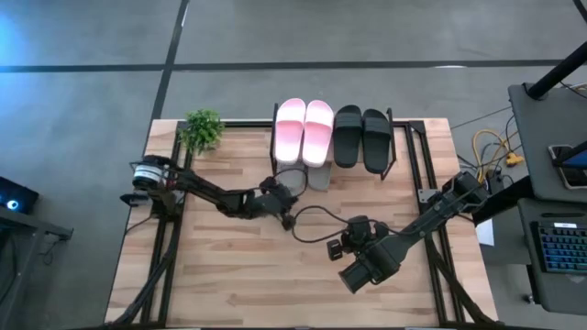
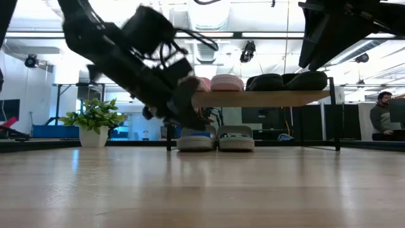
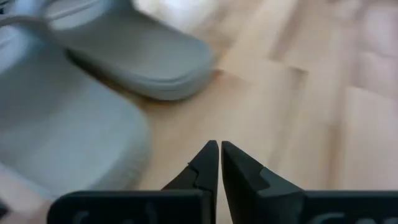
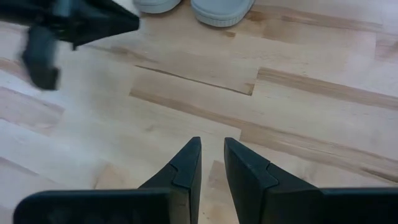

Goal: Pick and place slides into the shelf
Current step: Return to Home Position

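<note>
I can't make out any writing, brand mark or number from here: nothing legible on the slides (image 1: 304,128), the shelf (image 2: 278,98) or the surface (image 1: 229,266).

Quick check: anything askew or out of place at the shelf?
Nothing stands out. Pink pair and black pair sit straight on the shelf; grey pair sits side by side beneath. Left end effector, shut, is close to them; right end effector is mid-table.
</note>
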